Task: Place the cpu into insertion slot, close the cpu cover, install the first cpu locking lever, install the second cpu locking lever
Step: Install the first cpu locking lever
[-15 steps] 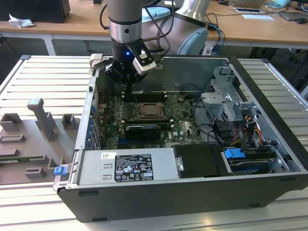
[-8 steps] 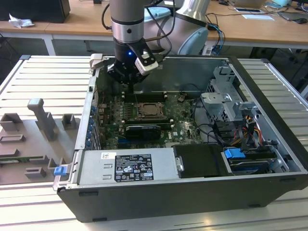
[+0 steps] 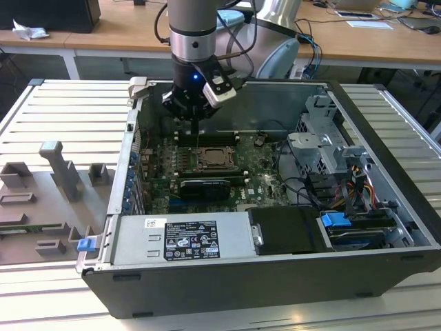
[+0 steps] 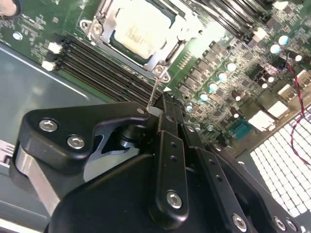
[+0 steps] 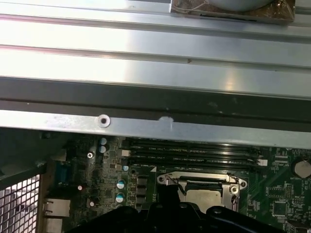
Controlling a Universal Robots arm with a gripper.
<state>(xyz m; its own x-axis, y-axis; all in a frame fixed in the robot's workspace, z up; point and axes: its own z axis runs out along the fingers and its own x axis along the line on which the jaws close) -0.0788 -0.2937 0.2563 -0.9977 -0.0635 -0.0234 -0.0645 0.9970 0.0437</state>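
One pale silver cpu (image 4: 138, 30) sits under its closed metal cpu cover (image 4: 108, 19).

The arm (image 3: 194, 41) hangs vertically, gripper (image 3: 198, 118) fingers seemingly closed.

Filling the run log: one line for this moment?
gripper: above socket edge | cpu: in insertion slot | cpu cover: closed over it

Overhead room light is even in the exterior view. Glare washes out my cpu (image 4: 137, 30) and the aluminium rails (image 5: 146, 58). My gripper (image 4: 163, 114) body is dark but sharp.
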